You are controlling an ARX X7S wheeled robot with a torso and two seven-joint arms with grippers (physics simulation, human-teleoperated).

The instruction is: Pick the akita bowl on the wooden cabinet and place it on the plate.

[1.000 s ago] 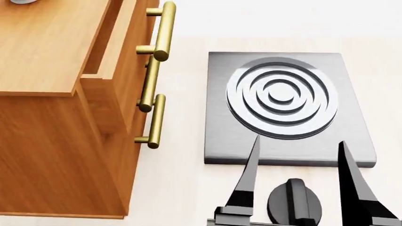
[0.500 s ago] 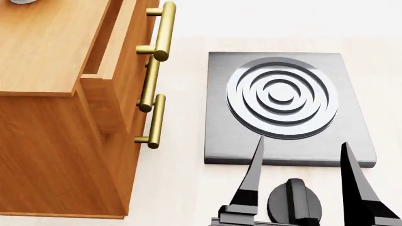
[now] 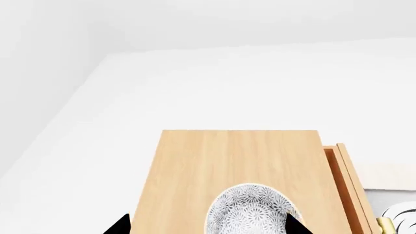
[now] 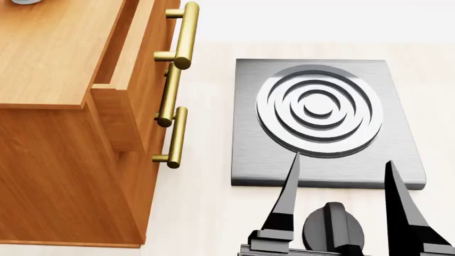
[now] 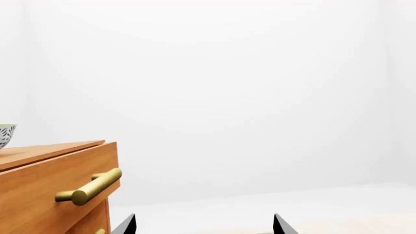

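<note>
The akita bowl [image 3: 250,210], white with a grey flower pattern, stands on the wooden cabinet [image 3: 234,156]. In the left wrist view it lies between the tips of my open left gripper [image 3: 208,226], closer to one fingertip [image 3: 295,225]; I cannot tell whether they touch. A sliver of the bowl [image 4: 25,1] shows at the head view's top left, and its edge [image 5: 5,135] shows in the right wrist view. My right gripper [image 4: 342,159] hangs open and empty over the stove's near edge, away from the cabinet [image 4: 57,53]. The plate is out of view.
A grey stove [image 4: 249,154] with a round ringed burner [image 4: 318,109] lies right of the cabinet, and its knob [image 4: 333,229] sits between my right fingers. The cabinet's top drawer [image 4: 131,64] stands slightly open, and brass bar handles [image 4: 185,34] stick out toward the stove.
My right gripper has edged slightly to the right over the stove's near edge. Nothing else has moved.
</note>
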